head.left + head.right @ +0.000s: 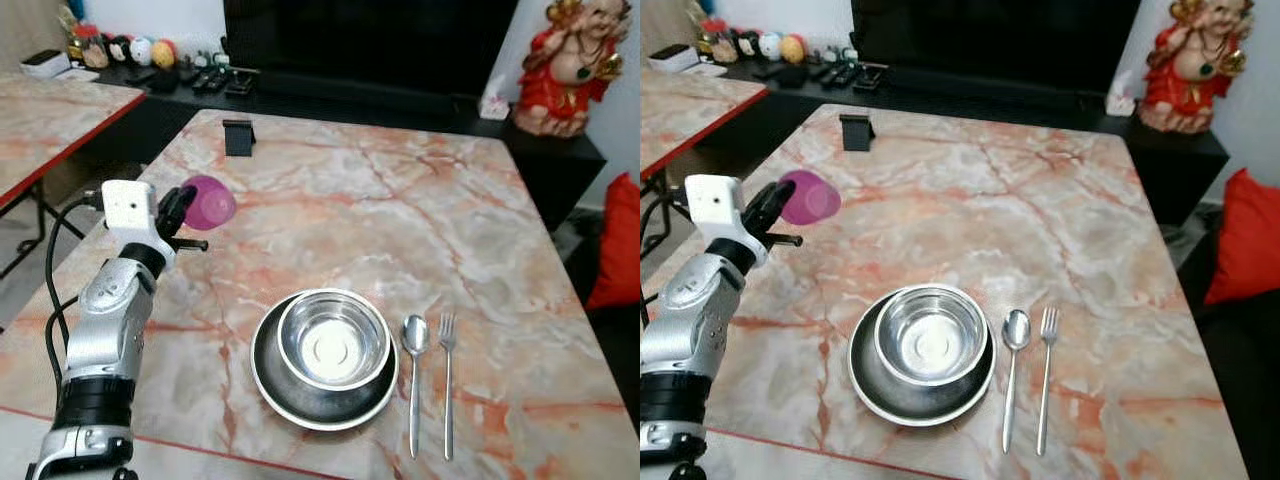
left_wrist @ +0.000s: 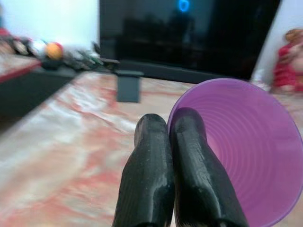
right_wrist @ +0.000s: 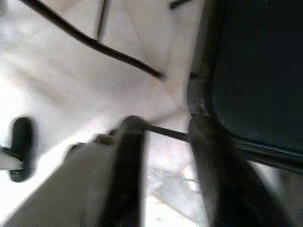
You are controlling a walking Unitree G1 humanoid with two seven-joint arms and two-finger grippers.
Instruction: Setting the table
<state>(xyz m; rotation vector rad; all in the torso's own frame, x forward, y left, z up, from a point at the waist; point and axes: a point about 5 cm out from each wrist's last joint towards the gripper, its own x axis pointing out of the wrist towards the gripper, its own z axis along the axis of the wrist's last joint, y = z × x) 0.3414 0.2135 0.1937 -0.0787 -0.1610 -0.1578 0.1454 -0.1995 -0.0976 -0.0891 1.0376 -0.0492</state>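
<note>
My left gripper (image 1: 186, 206) is raised over the left side of the marble table (image 1: 400, 220) and is shut on the rim of a purple cup (image 1: 210, 202), which is tipped on its side with its mouth facing the gripper. In the left wrist view the two black fingers (image 2: 147, 156) press together at the purple cup (image 2: 246, 156). Near the front edge a steel bowl (image 1: 332, 340) sits inside a dark plate (image 1: 300, 402). A spoon (image 1: 414, 372) and a fork (image 1: 447, 380) lie side by side just right of the plate. My right gripper (image 3: 165, 137) hangs low with its fingers apart, blurred.
A small black stand (image 1: 238, 137) is at the table's far left. Beyond it runs a low black cabinet with a red figurine (image 1: 568, 70). A second marble table (image 1: 50, 110) stands to the left and a red cushion (image 1: 618, 240) to the right.
</note>
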